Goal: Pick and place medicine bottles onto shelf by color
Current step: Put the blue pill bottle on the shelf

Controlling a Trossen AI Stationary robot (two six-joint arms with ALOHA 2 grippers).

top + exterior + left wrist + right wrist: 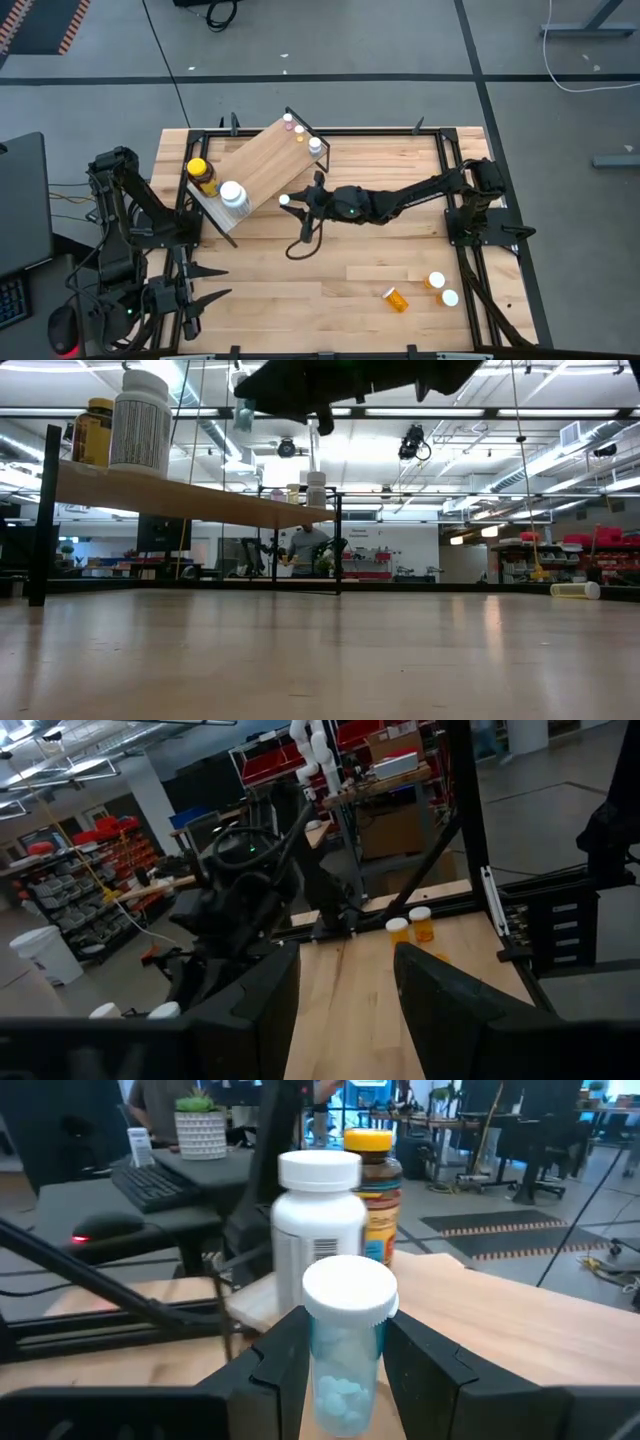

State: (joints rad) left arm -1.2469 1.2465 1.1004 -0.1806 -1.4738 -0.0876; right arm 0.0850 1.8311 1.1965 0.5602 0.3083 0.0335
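One clear vial (345,1342) with a white cap, pale tablets inside, sits clenched between the right gripper (291,201) fingers, just off the shelf (262,160) near edge. On the shelf stand a white bottle (320,1228), its label print unreadable, and an amber jar (375,1200) with a yellow lid; three small vials (303,134) occupy its far end. Open tabletop (370,245) lies beyond the shelf, where three orange vials (424,289) rest close together. The high and left wrist views show the left gripper (210,283), parted and holding nothing, waiting well clear of the shelf.
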